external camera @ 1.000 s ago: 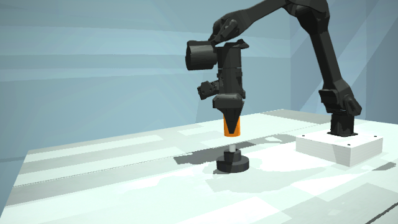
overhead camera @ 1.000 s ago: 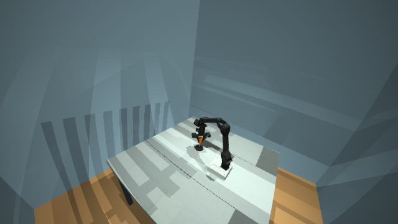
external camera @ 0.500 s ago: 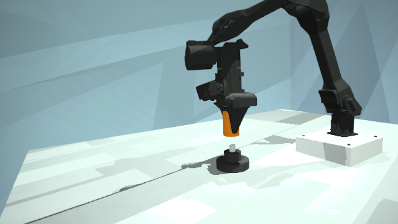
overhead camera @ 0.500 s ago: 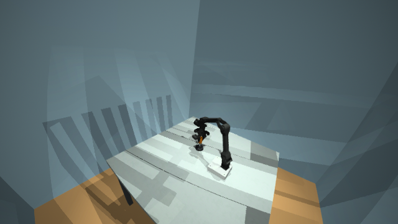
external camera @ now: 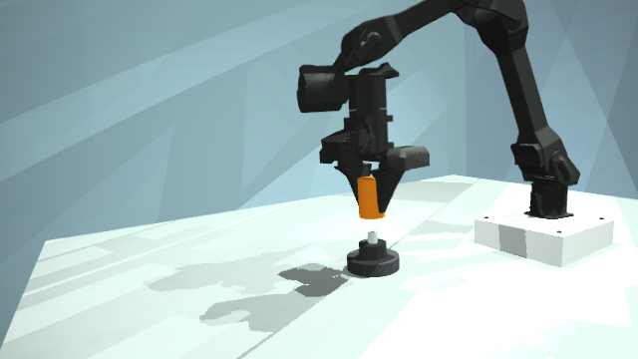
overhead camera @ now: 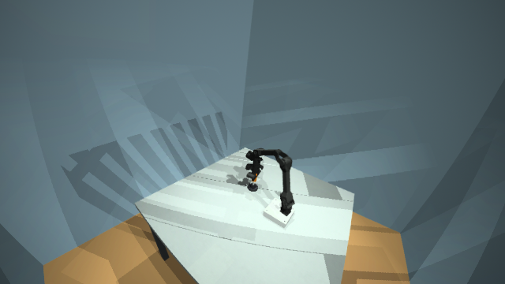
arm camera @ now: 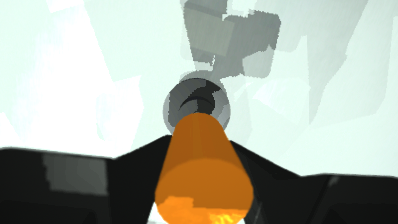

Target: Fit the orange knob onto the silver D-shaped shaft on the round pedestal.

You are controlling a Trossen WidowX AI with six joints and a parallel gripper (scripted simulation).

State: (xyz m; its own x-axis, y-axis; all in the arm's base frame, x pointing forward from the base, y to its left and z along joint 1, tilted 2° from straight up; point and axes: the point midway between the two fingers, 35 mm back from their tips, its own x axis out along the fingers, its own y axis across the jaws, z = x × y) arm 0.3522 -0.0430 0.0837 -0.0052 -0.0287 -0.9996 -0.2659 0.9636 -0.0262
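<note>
The orange knob (overhead camera: 256, 177) (external camera: 368, 197) (arm camera: 200, 172) is held upright between the fingers of my gripper (external camera: 371, 201) (arm camera: 198, 143), which is shut on it. The round dark pedestal (overhead camera: 252, 188) (external camera: 373, 265) (arm camera: 171, 107) stands on the table below. Its short silver shaft (external camera: 372, 237) points up. In the exterior view the knob's lower end is a small gap above the shaft's tip and roughly over it. In the wrist view the knob covers the shaft and part of the pedestal. The knob's hole and the shaft's flat side cannot be made out.
The arm's white base block (overhead camera: 278, 214) (external camera: 523, 244) stands on the pale table (overhead camera: 221, 252) (external camera: 150, 329), to the right of the pedestal in the top and exterior views. Shadows of the arm fall beside the pedestal.
</note>
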